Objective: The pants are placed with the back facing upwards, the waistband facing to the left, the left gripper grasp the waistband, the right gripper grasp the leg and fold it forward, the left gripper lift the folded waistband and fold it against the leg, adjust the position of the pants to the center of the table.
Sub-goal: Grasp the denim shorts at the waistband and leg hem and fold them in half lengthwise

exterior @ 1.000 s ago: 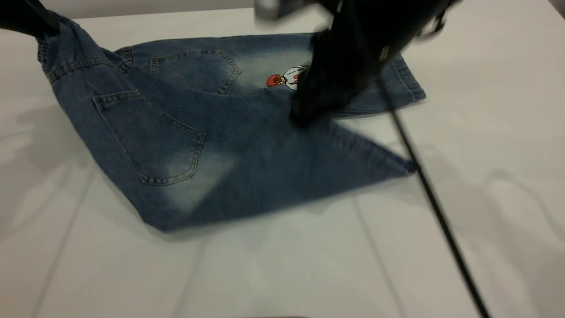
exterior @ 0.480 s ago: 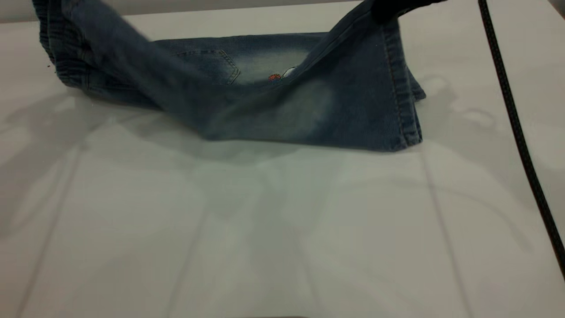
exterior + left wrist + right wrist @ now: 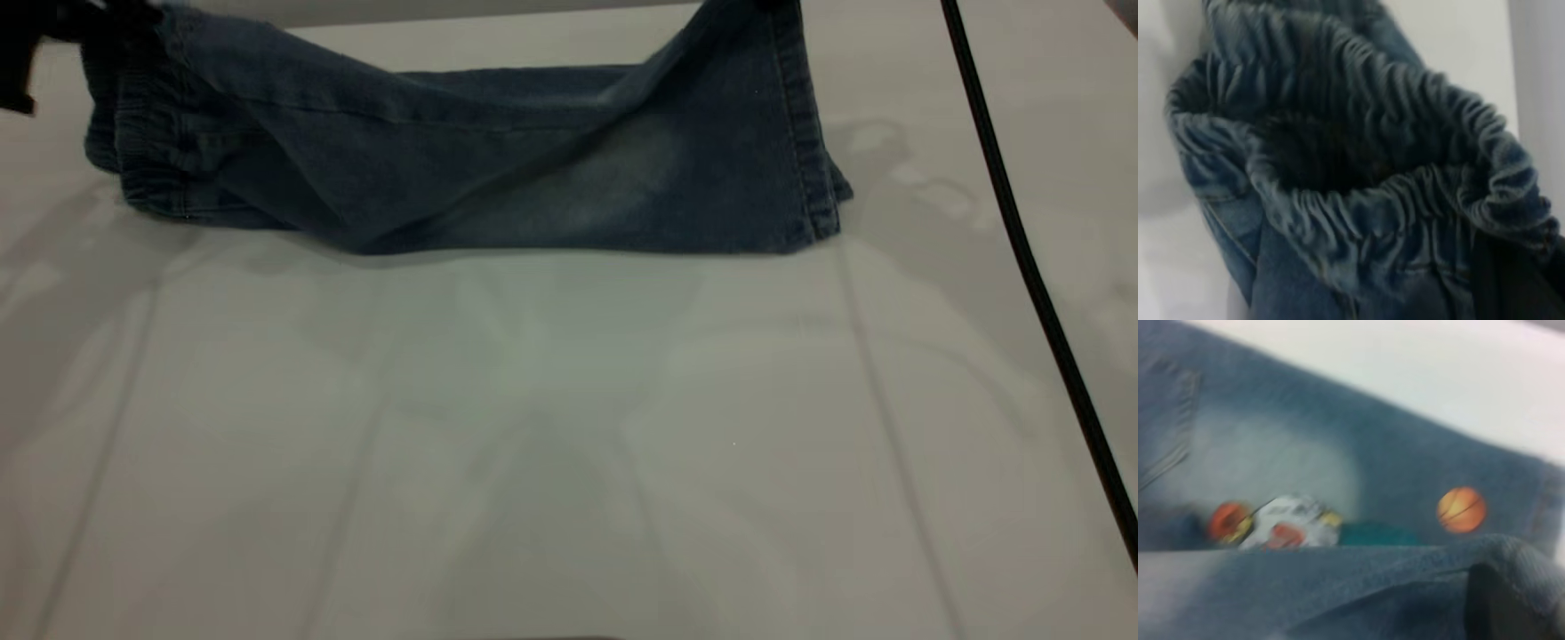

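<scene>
The blue denim pants (image 3: 462, 169) hang doubled lengthwise at the far side of the table (image 3: 551, 444), their lower fold resting on it. The gathered waistband (image 3: 133, 164) is at the left and fills the left wrist view (image 3: 1358, 187). My left gripper (image 3: 98, 27) is shut on its upper edge, with one dark finger (image 3: 1515, 280) showing. The leg with the pale patch (image 3: 622, 169) faces the camera, its hem raised at the right. My right gripper (image 3: 1501, 600) is shut on that leg, above the leg printed with a player (image 3: 1288, 527) and a ball (image 3: 1461, 509).
A black cable (image 3: 1022, 249) runs down the right side of the table. Wide bare tabletop lies between the pants and the near edge. The table's far edge (image 3: 444, 11) is just behind the pants.
Both grippers have carried the near half of the pants up and toward the far side. The leg now covers the pocket and the print that showed a second ago.
</scene>
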{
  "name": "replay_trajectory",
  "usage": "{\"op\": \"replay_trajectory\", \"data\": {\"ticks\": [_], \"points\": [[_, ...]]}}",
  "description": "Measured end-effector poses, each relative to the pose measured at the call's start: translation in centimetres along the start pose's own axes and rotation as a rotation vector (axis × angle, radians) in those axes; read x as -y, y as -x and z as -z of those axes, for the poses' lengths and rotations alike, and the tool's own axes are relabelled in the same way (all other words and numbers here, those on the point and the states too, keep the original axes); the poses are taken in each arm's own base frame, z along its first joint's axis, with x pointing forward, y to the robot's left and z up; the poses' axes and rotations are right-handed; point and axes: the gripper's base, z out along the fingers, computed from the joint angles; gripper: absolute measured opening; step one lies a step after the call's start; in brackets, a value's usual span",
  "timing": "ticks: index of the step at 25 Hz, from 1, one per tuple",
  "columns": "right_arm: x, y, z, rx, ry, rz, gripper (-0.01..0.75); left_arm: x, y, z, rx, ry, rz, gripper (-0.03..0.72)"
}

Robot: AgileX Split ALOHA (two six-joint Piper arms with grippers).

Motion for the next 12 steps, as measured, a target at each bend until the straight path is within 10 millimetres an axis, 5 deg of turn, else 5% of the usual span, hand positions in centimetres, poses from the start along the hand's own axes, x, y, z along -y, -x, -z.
{"op": "replay_trajectory", "data": {"ticks": [12], "points": [[4.6, -0.2, -3.3, 0.017, -0.076, -0.108, 0.026, 0.8, 0.9, -4.1, 0.021, -0.009, 0.071, 0.049]]}}
